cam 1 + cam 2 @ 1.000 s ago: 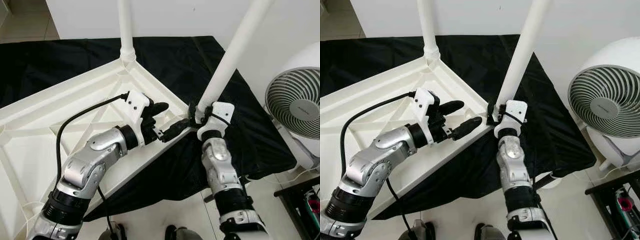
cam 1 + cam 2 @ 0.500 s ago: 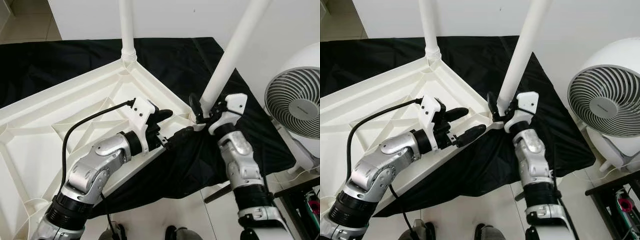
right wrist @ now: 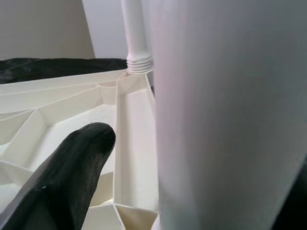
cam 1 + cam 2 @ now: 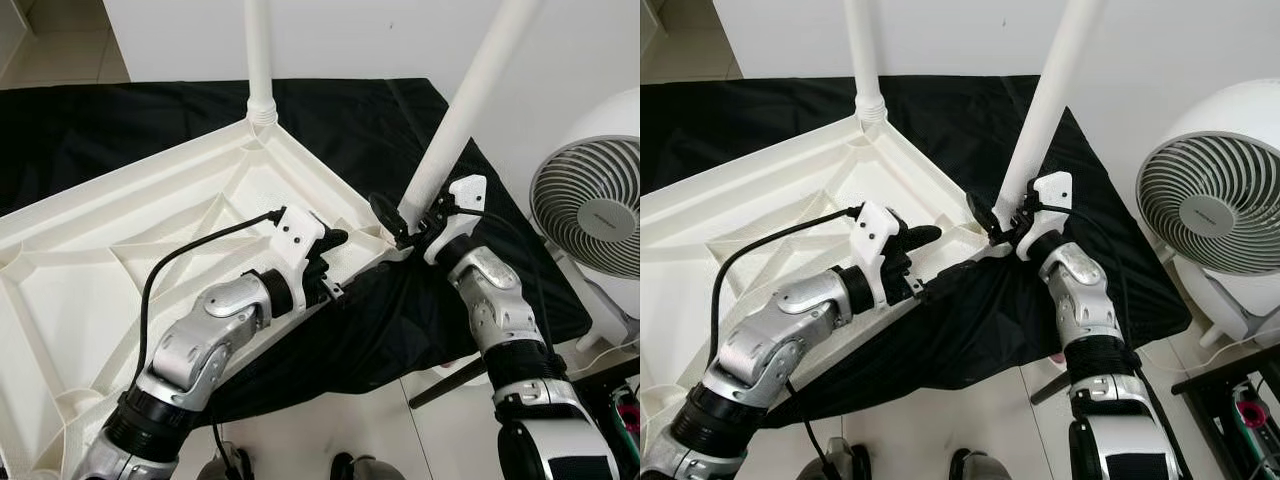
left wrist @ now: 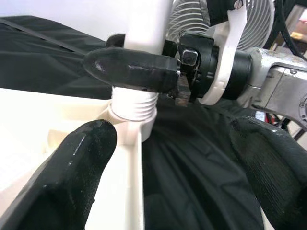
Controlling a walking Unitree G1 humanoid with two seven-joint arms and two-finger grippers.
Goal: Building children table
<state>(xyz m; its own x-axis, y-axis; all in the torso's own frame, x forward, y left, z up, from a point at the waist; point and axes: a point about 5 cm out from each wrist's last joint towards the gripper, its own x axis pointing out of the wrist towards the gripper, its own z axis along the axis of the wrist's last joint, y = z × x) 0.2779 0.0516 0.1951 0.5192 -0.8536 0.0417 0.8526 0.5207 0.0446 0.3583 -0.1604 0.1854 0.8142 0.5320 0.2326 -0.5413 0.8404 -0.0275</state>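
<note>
The children table top (image 4: 130, 250) lies upside down on a black cloth (image 4: 400, 130) over a table. It is white plastic, and its ribbed underside faces up like a shallow tray with many little walled pockets. The pockets have nothing in them. In the left eye view the table top reaches from the middle out to 9 o'clock, and the cloth shows past it at 12 o'clock and at 3 o'clock.

A round white fan (image 4: 590, 210) stands at 3 o'clock, beside the cloth.

Two white legs stand up from the table top. The far leg (image 4: 260, 60) sits in its corner socket at 12 o'clock. The near leg (image 4: 470, 110) leans up toward 1 o'clock, and its ribbed bottom end sits in the corner socket (image 5: 132, 108) at the edge of the table top.

The right gripper (image 4: 405, 215) is at the bottom of the near leg. Its two black fingers are open on either side of the near leg, just above the ribbed end.

The left gripper (image 4: 335, 262) is at the long edge of the table top, near that same corner. Its fingers (image 5: 81, 163) are apart, one over the white plastic and one over the black cloth. They hold nothing.
</note>
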